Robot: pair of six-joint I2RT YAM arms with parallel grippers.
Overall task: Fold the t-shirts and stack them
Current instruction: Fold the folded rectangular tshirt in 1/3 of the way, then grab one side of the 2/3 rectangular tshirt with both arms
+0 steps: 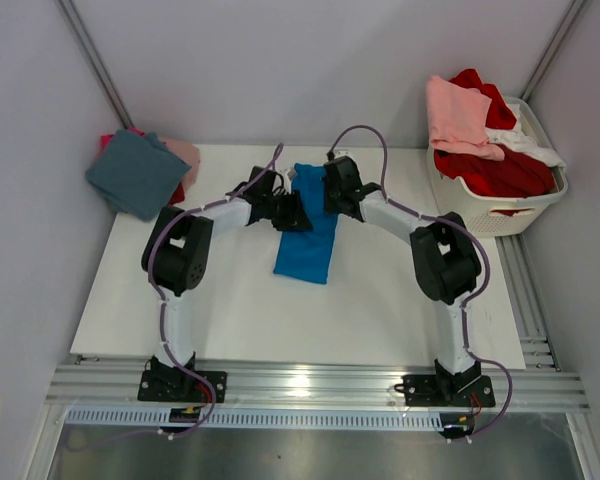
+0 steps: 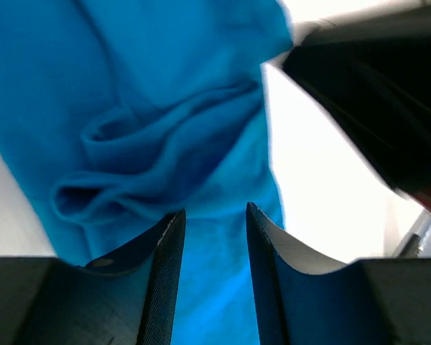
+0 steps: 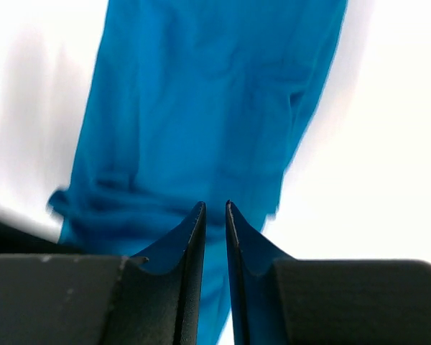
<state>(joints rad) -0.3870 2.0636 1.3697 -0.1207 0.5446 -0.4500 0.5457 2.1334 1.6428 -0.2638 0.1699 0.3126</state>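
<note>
- Blue soft cloth t-shirt (image 1: 305, 250) lies on the white bench (image 1: 240, 310), between the two arms. It is already folded to a long narrow strip that runs from the far side toward the near side.
- At the far-left corner a folded dusty teal t-shirt (image 1: 135, 172) sits on top of a small pile, with pink and red cloth showing under it. At the far right, the white slatted plastic laundry basket (image 1: 500, 212) holds crumpled red, pale pink and white tees.
- I judge the step in hand to be the folding of this strip. Both arms reach to its middle part, and the cross fold is not yet made.
- The next move, as I think, calls for a sure hold on both far corners. The far end should then be lifted and carried over to the near end, with both arms level so that the edges meet. After that the packet should go onto the teal pile.
- Left fingers (image 2: 174, 237) stand partly apart, with a clear gap. Wrinkled blue cloth shows through the gap and beyond the tips. I cannot tell if the pads touch it.
- Right fingers (image 3: 198, 223) are almost together, and only a thin slit is between them. The tips are over the middle part of the strip. I cannot tell if a layer of cloth is pinched in the slit.
</note>
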